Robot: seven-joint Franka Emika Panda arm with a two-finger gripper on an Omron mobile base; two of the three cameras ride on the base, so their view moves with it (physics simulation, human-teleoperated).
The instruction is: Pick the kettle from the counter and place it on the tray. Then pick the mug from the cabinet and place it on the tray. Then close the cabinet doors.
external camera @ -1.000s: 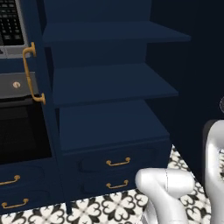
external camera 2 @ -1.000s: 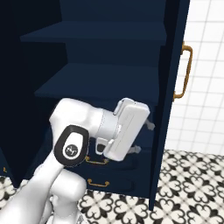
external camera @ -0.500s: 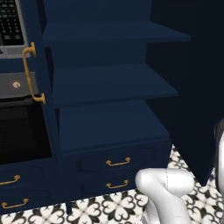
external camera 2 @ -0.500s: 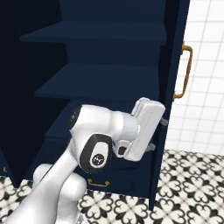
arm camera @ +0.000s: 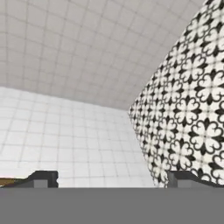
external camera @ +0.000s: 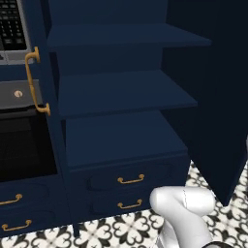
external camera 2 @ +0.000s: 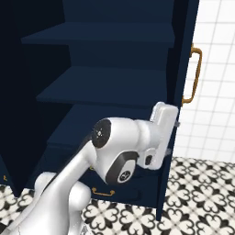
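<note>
Arm swung right since prev; tool open, facing tiled wall.

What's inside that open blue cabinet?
The cabinet shows three bare navy shelves above two drawers with brass handles. The drawers are shut, hiding their contents.

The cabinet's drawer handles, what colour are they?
Brass-gold, against the navy drawer fronts: the drawer handles show best in the left base view.
</note>
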